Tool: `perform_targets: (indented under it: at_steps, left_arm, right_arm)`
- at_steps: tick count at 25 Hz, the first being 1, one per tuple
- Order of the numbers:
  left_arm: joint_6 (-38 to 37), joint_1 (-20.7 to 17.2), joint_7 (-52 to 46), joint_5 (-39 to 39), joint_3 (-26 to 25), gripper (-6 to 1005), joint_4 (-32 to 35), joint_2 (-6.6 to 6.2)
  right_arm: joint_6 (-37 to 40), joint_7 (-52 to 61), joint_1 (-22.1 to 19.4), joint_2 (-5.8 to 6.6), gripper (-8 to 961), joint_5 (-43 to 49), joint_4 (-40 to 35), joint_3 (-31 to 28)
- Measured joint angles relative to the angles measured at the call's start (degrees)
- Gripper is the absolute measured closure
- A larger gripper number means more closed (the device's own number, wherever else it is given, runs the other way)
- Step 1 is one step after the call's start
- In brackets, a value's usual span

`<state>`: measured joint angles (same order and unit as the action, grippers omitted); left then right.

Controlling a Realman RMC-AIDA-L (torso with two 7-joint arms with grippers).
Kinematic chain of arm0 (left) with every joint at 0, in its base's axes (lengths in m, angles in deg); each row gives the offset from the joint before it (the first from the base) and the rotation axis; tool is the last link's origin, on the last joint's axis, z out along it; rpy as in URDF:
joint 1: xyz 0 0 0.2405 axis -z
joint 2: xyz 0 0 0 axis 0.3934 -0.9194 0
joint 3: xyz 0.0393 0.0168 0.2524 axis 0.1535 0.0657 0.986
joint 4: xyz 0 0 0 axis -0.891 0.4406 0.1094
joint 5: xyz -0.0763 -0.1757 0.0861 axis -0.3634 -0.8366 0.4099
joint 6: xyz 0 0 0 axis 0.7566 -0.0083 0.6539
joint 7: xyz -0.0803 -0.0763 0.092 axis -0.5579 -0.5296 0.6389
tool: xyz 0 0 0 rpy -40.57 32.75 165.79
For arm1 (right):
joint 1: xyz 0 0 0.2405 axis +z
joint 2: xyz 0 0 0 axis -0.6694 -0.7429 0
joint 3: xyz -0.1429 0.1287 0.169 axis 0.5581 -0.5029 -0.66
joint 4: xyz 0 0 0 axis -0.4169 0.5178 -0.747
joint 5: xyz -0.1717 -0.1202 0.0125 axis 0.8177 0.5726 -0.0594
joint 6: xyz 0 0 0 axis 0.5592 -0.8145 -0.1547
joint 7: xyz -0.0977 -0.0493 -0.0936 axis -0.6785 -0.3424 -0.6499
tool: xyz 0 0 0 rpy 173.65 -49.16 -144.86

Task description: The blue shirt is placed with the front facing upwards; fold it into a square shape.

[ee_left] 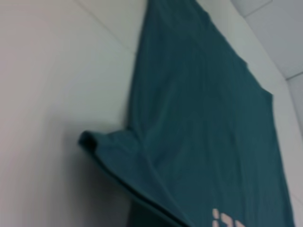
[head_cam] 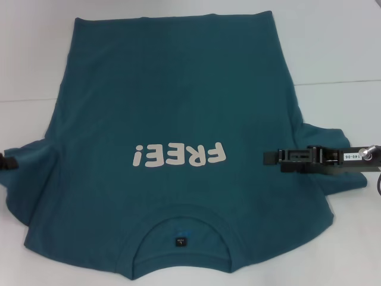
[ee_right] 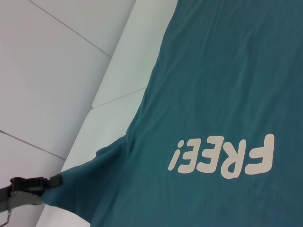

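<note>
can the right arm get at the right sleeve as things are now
Probably yes: the right gripper already hangs over the blue shirt beside its right sleeve, with nothing lying between them.

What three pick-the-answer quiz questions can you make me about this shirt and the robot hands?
1. Where is the shirt's collar?
A. On the edge nearest the robot
B. On the far edge
C. Tucked under the shirt

2. What colour are the letters on the blue shirt?
A. Yellow
B. White
C. Red

3. How does the body of the shirt lie?
A. Rolled into a ball
B. Folded into a small square
C. Spread out flat, front up

Answers:
1. A, the round collar with its small dark label sits at the near edge in the head view.
2. B, "FREE!" is printed in white on the teal-blue cloth.
3. C, the whole front shows, unfolded, with the right gripper over the sleeve on the robot's right and the left gripper at the sleeve on its left.
</note>
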<state>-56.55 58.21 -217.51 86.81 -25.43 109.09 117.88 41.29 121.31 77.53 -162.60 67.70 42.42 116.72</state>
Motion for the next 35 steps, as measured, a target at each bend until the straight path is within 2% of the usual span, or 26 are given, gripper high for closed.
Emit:
perform_targets:
  at_steps: [5,9,12,20,26,31,35]
  left_arm:
    - [-1.0,2.0,0.0,-0.6,0.0,948,-0.4,-0.42]
    - [-1.9,3.7,-0.3,-1.0,0.4,948,-0.7,-0.27]
    - [-1.7,4.7,-0.3,-1.2,1.5,948,-0.8,0.94]
    - [6.0,5.2,-0.4,-1.2,6.2,949,-3.3,3.87]
    - [10.4,5.0,-0.4,-1.1,10.3,948,-4.3,5.03]
    - [11.9,4.9,0.0,-1.1,11.0,925,-4.1,6.2]
    - [12.0,5.2,-0.4,-1.2,11.4,895,-4.3,6.28]
  right_arm:
    - [0.0,0.0,0.0,0.0,43,0.0,0.0,0.0]
    - [0.0,0.0,0.0,0.0,43,0.0,0.0,0.0]
    - [0.0,0.0,0.0,0.0,43,0.0,0.2,0.0]
    - [0.0,-0.1,0.0,0.08,44,0.0,0.8,0.0]
    - [-0.7,-0.4,-0.1,0.09,44,0.0,1.6,0.0]
    - [-0.8,-0.5,-0.6,0.06,44,0.0,1.7,0.0]
    - [-1.6,-0.5,-1.1,0.03,44,0.0,1.7,-0.1]
